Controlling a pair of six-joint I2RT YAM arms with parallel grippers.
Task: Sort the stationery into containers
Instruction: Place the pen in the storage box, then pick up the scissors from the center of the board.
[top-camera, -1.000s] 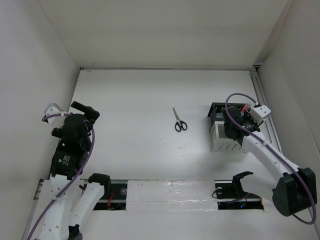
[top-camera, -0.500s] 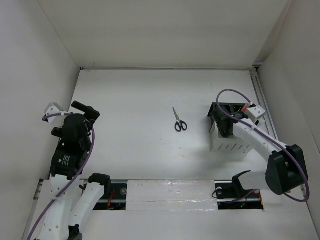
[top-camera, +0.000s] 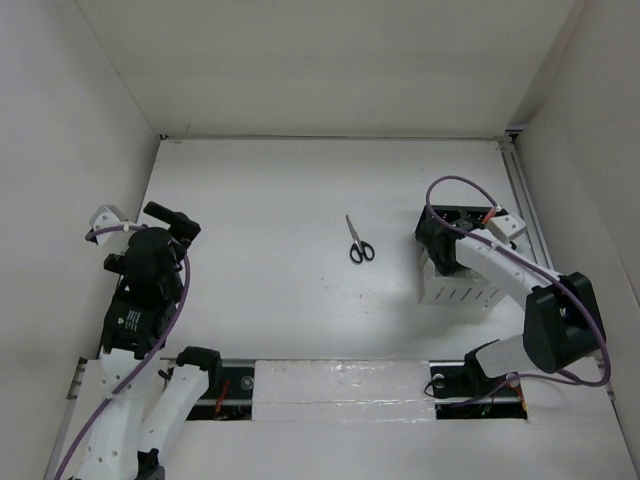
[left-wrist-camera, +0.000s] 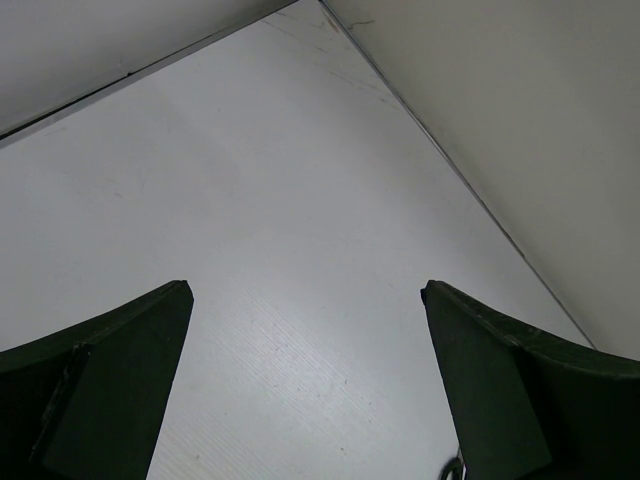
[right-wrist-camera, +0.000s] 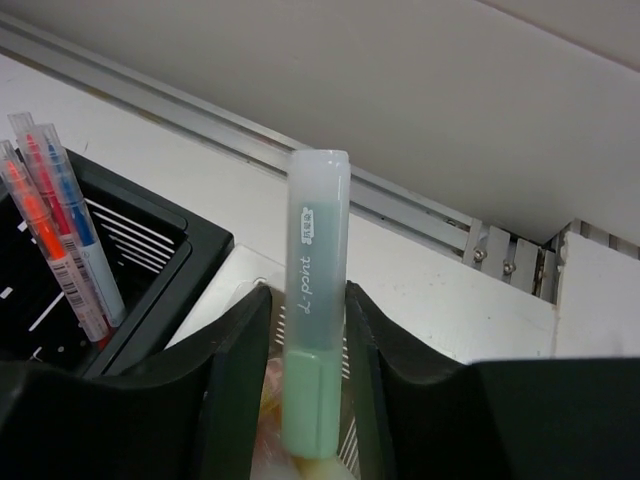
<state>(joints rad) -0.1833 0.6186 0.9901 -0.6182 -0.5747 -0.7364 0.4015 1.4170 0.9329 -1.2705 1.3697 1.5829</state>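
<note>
White table (top-camera: 280, 200): one scissors (top-camera: 357, 243), one organizer (top-camera: 455, 290); right gripper (right-wrist-camera: 307, 293) flanks one green marker (right-wrist-camera: 318, 250) (grip unclear), left gripper (left-wrist-camera: 304, 287) gapes empty.

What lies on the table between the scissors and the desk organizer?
Nothing. In the top view, the stretch of white table between the scissors and the organizer is bare.

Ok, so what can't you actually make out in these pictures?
- Right wrist view: the green marker, lower end hidden inside the right hand; whether the hand presses it or stands just clear is unclear.
- Right wrist view: the pens, lower ends behind the black compartment wall.
- Top view: the organizer, contents covered by the right arm and too small.
- Top view: the scissors, too small to judge the blades.
</note>
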